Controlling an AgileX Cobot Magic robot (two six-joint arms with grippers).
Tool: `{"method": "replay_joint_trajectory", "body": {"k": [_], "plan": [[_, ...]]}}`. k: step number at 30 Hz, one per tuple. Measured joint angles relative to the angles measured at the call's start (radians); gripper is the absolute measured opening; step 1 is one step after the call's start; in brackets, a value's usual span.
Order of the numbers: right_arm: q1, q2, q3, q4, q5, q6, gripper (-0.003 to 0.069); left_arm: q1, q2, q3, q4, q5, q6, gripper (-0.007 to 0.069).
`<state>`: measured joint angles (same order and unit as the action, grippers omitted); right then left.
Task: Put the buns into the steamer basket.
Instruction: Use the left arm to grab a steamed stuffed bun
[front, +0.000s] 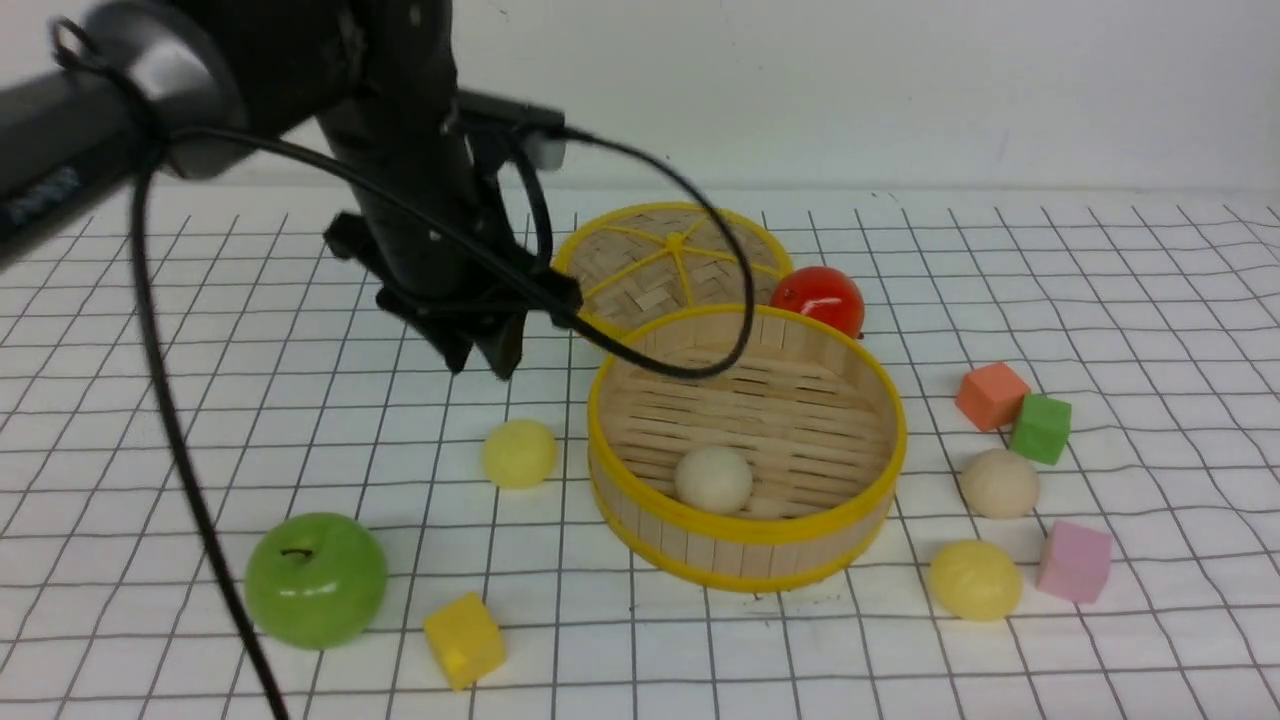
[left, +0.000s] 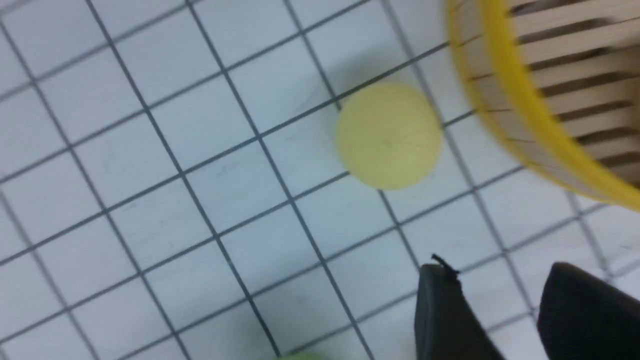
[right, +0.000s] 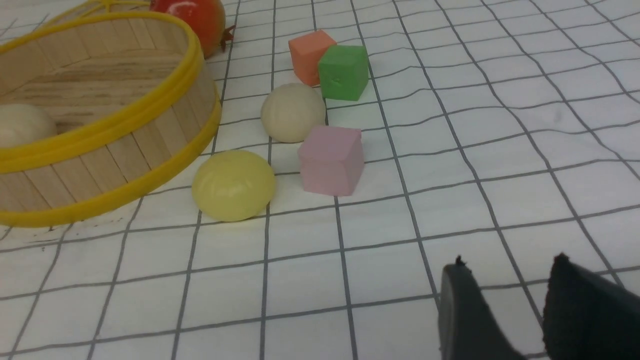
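Nearest, my left gripper (left: 500, 272) and right gripper (right: 507, 272) gape empty, with one bun (front: 713, 480) inside the central basket (front: 760, 562), three outside.

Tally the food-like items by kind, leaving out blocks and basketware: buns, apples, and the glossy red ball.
Buns: 4 (one off-white in the steamer basket; pale yellow, beige and pale yellow outside it)
Green apples: 1
Glossy red balls: 1
Total: 6
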<state>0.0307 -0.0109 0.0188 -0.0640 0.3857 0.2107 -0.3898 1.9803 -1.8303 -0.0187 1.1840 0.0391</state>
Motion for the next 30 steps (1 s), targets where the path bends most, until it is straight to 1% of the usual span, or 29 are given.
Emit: {"method": "replay_joint_trajectory", "body": {"k": [4,8,11,20,30], "plan": [[0.0,0.0,0.0,0.0,0.0,0.0,0.0241,0.005,0.082,0.003,0.005,-0.042,0.053,0.0253],[0.0,0.0,0.0,0.0,0.0,0.0,0.0241,0.005,0.125,0.004,0.019,-0.09,0.066,0.0251],[0.0,0.0,0.0,0.0,0.0,0.0,0.0241,0.005,0.15,0.004,0.038,-0.119,0.068,0.0251],[0.0,0.0,0.0,0.0,0.0,0.0,0.0241,0.005,0.198,0.004,0.029,-0.146,0.068,0.0271],[0.0,0.0,0.0,0.0,0.0,0.0,0.0241,0.005,0.236,0.003,0.03,-0.224,0.068,0.0273]]}}
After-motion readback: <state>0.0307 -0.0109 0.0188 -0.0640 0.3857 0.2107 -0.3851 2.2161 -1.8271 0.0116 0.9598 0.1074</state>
